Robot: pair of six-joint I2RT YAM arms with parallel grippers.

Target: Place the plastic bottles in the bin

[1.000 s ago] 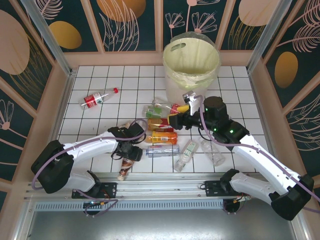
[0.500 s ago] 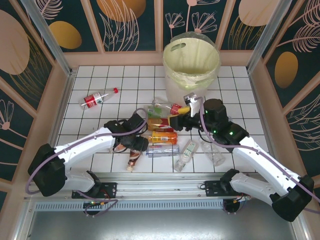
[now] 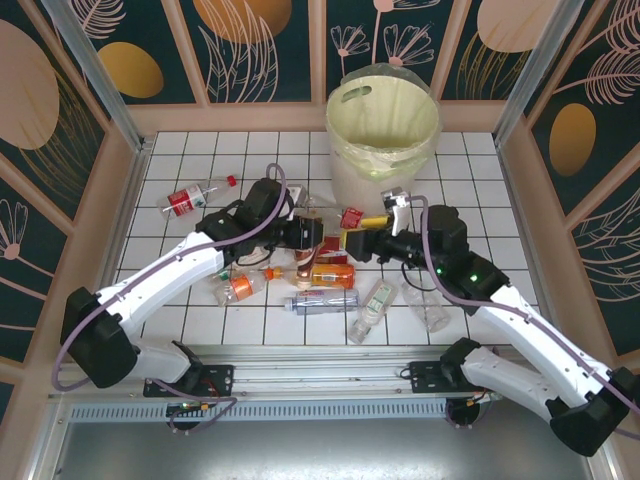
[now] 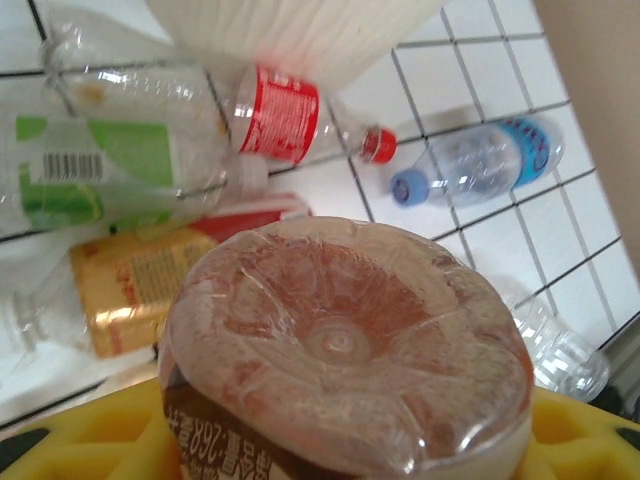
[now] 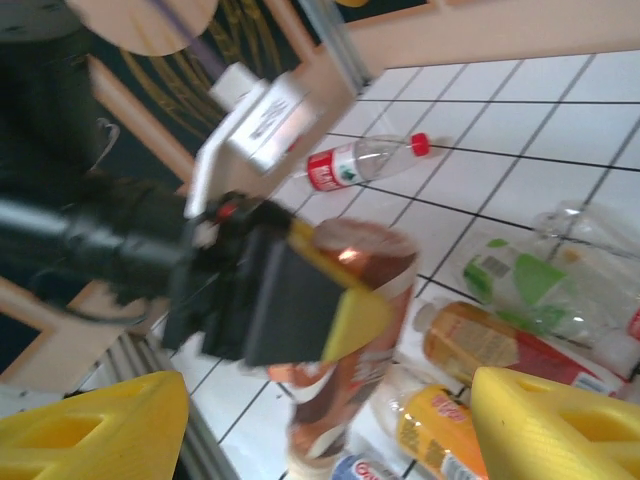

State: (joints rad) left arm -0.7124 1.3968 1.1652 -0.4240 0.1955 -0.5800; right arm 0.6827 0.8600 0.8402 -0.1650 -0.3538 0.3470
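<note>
- The left pincer [image 3: 300, 235] is clamped on a brown bottle [image 4: 345, 350]. In the left wrist view its yellow pads [image 4: 100, 445] flank the bottle near the base. That base faces the camera, so the long axis runs out along the fingers.
- The right wrist view shows the brown bottle hanging from that grip with its neck end lower. It looks lifted off the tabletop [image 3: 200, 150], above the heap of bottles in the middle.
- The bin [image 3: 348, 180] stands at the far edge, beyond the left pincer and to its right. Its ribbed white wall shows just ahead in the left wrist view.
- By my reading, the coming move is up and away to the right, and the bottle must clear the rim, which stands well above the heap.
- The right pincer [image 3: 362, 232] has its jaws wide and holds nothing. It sits just right of the left pincer, between it and the bin's near wall, and is the likeliest obstacle.
- Below lie a green-labelled bottle [image 4: 70, 170], a red-labelled clear bottle [image 4: 285, 110], a blue-capped bottle [image 4: 480, 165] and an orange bottle [image 3: 325, 275].
- A lone bottle [image 3: 195, 198] lies well apart at the left.
</note>
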